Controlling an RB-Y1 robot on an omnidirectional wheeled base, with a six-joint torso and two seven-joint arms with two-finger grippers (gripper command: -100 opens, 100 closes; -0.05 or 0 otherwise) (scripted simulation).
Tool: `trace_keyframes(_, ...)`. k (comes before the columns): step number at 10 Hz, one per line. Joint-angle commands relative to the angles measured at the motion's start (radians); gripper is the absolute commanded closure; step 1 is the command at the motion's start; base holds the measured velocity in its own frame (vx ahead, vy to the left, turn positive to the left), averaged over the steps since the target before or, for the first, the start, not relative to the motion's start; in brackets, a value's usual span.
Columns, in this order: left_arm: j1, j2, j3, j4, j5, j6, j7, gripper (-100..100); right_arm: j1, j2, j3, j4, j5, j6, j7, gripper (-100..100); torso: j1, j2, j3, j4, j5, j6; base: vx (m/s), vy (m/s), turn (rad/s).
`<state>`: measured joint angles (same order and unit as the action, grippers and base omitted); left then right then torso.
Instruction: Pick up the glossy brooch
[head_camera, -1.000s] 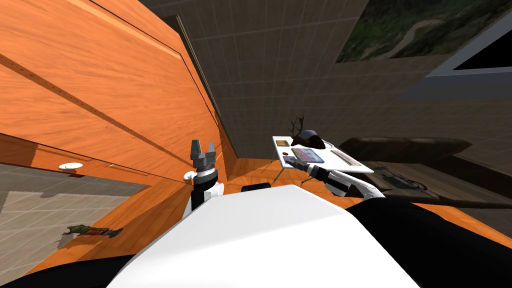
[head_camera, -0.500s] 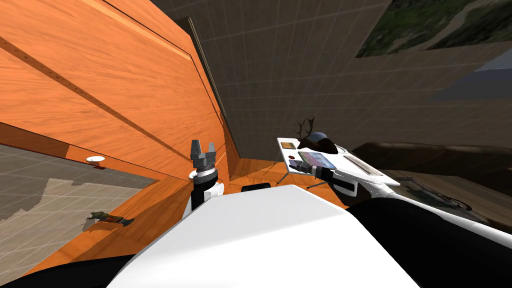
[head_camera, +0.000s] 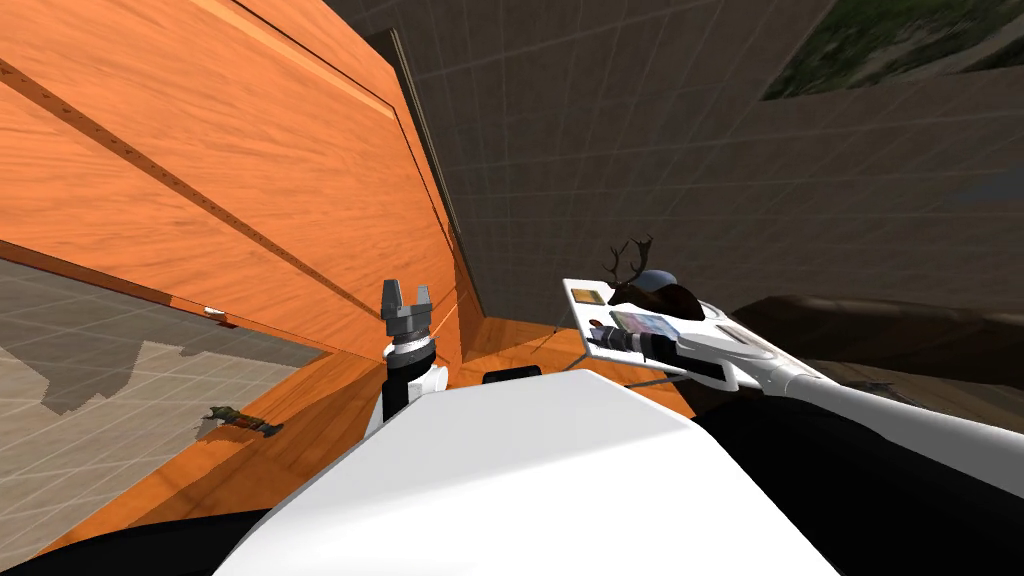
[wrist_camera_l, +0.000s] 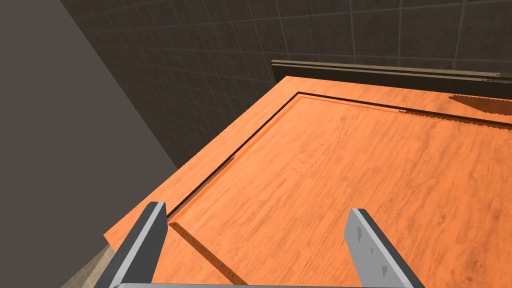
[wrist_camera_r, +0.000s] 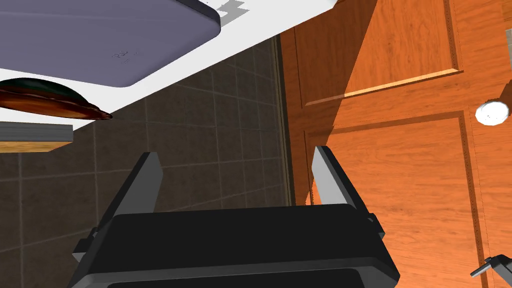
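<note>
Looking down, head view: left hand (head_camera: 407, 298) upright at centre-left of frame, fingers spread, empty, before orange door (head_camera: 200, 180). Right hand (head_camera: 597, 336) right of centre, at near edge of white counter (head_camera: 578, 312).
Left wrist: fingers wide apart, nothing between.
Right wrist: fingers wide, empty. Glossy dark-red brooch (wrist_camera_r: 50, 102) on counter edge, clear of the fingers, beside purple slab (wrist_camera_r: 100, 40).

Small white table (wrist_camera_r: 280, 15) beside an orange wooden door (head_camera: 200, 170), with dark tiled walls (head_camera: 620, 130) around.
On the table stand a dark antlered figure (head_camera: 640, 280), a flat tablet (head_camera: 643, 324) just beside it, and a small brown square (head_camera: 587, 296) near one corner. The door has recessed panels and a white knob (wrist_camera_r: 492, 113). A small greenish thing (head_camera: 240, 421) lies on the orange wooden floor (head_camera: 90, 390). A dark sofa (head_camera: 880, 325) stands beyond the table.
</note>
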<state>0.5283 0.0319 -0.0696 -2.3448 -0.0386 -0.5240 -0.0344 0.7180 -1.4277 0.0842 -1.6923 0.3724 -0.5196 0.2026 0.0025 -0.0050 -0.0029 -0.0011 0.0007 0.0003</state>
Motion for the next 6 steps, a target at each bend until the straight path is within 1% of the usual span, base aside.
trace_keyframes(1, 0.000, 0.000, 0.000, 0.000, 0.000, 0.000, 0.000, 0, 0.007, -0.050, 0.022, 0.028, 0.028, -0.007, 0.007, -100, 0.000, 0.000, 0.000, 0.000, 0.000, 0.000, 0.094, 0.022, 0.164)
trace_keyframes(2, 0.000, 0.000, 0.000, 0.000, 0.000, 0.000, 0.000, 0, 0.007, -0.073, 0.022, 0.028, 0.028, -0.007, 0.007, -100, 0.000, -0.001, 0.000, 0.000, 0.000, 0.000, 0.071, 0.017, 0.068)
trace_keyframes(3, 0.000, 0.000, 0.000, 0.000, 0.000, 0.000, 0.000, 0, 0.012, -0.106, 0.041, 0.053, 0.053, -0.016, 0.015, -100, -0.001, 0.000, 0.000, 0.000, 0.000, 0.000, 0.095, 0.036, 0.108)
trace_keyframes(4, 0.000, 0.000, 0.000, 0.000, 0.000, 0.000, 0.000, 0, 0.012, -0.123, 0.041, 0.053, 0.053, -0.016, 0.015, -100, 0.000, -0.001, 0.000, 0.000, 0.000, 0.000, 0.081, 0.016, 0.062)
trace_keyframes(5, 0.000, 0.000, 0.000, 0.000, 0.000, 0.000, 0.000, 0, 0.017, -0.158, 0.061, 0.077, 0.076, -0.026, 0.021, -100, 0.000, 0.000, 0.000, 0.000, 0.000, 0.000, 0.079, 0.011, 0.119)
trace_keyframes(6, 0.000, 0.000, 0.000, 0.000, 0.000, 0.000, 0.000, 0, 0.017, -0.170, 0.061, 0.077, 0.076, -0.026, 0.021, -100, -0.001, 0.000, 0.000, 0.000, 0.000, 0.000, 0.074, 0.010, 0.075)
